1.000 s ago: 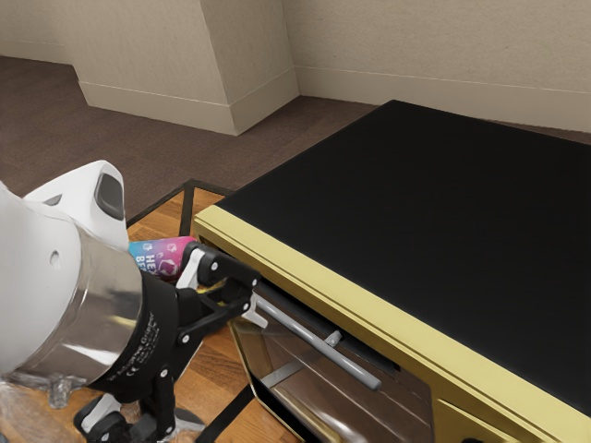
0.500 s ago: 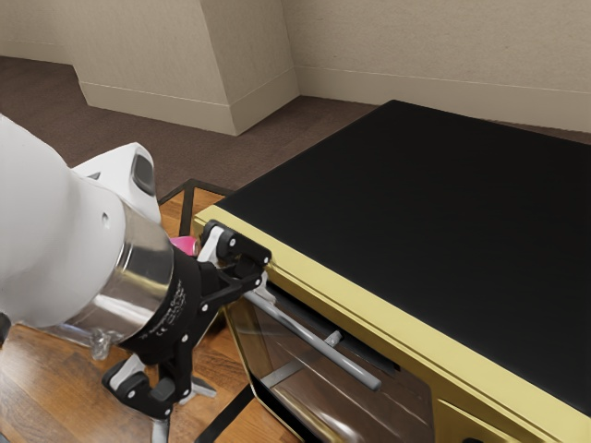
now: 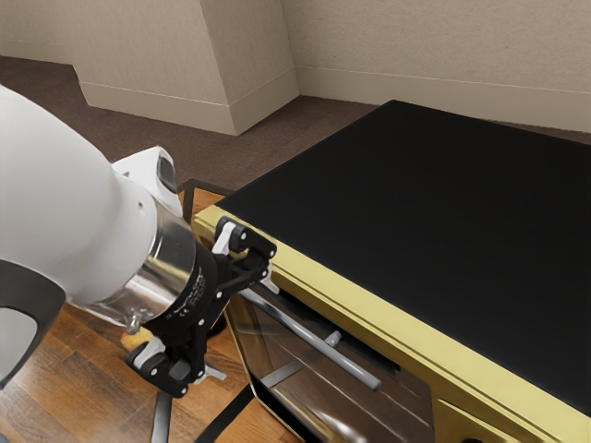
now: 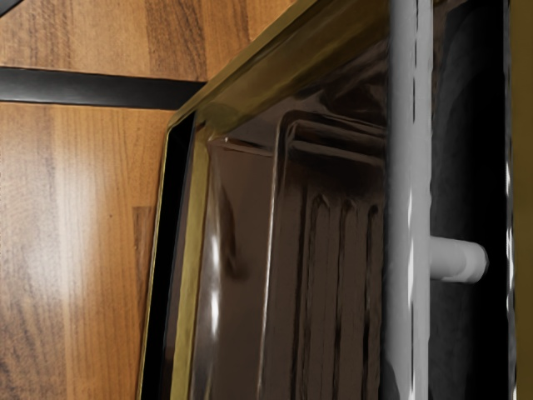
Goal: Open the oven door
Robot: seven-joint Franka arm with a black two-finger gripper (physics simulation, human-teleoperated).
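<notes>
While reaching in from the exterior view's left, holding the jaws spread wide and empty above the wooden counter (image 3: pixel 55 397), with one finger (image 3: pixel 268 280) close to an end of the grey bar handle (image 3: pixel 314 340) on the apparently shut, glass-windowed oven door (image 3: pixel 277 349), below the black oven top (image 3: pixel 425 212).
</notes>
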